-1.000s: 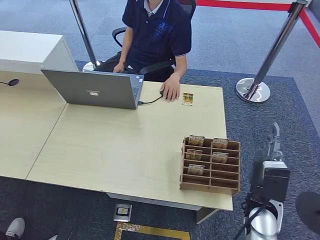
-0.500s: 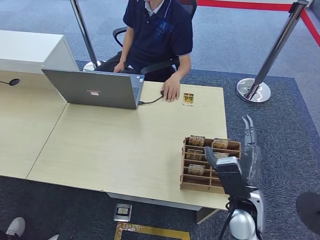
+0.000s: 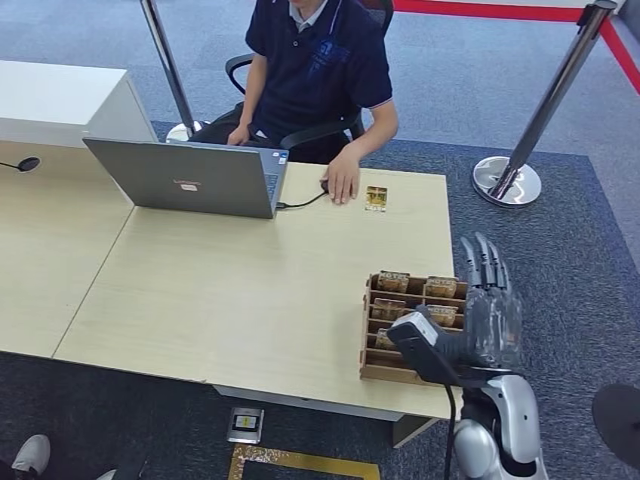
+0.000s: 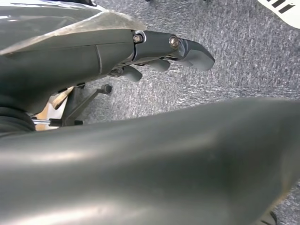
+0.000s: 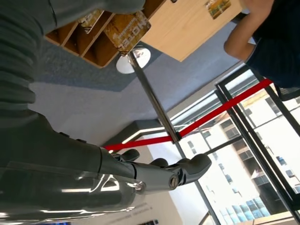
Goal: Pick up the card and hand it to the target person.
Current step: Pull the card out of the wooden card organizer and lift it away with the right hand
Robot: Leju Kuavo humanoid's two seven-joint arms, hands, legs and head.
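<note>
**Right hand raised beside the card rack, nothing held**

A wooden slotted rack is seen near the right front corner of the light wooden table. Two columns of narrow compartments are formed in it; cards are seen standing in the upper slots of both columns, with more in the rows below, while the lowest slots look bare. In the right wrist view the same rack is shown close up, with one card tilted out of its slot at the rack's edge.

One more card is laid flat on the table at the far edge, just beside the hand of a seated person, whose hand is rested on a mouse wired to an open laptop.

The right hand is held up at the right end of the rack, fingers stretched and apart, thumb stuck out over the rack's front right corner; nothing is held in it. Whether the rack is touched cannot be told.

The left hand is seen over grey carpet, fingers loosely extended with nothing between them
</note>
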